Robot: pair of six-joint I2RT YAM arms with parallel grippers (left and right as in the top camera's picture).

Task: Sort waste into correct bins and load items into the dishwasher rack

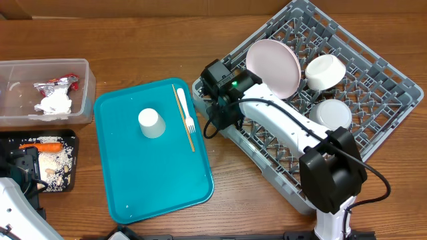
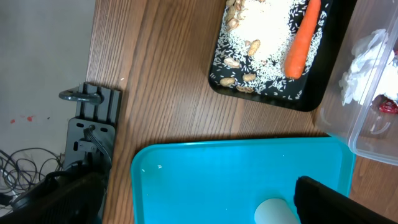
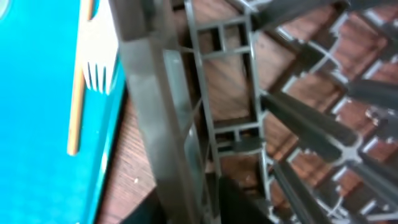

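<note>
Overhead, the right arm's jaws sit at the rim of the grey plastic peg-and-grid rack. Its blurred wrist view has them nearly pressed together, and behind them a round pale plate leans beside two white bowls. The left jaws stand spread wide over the smooth teal tray, the white cup beside one finger; beyond them this close view resolves rice grains, peanuts and an orange carrot in the black tray, a pale smear from overhead
</note>
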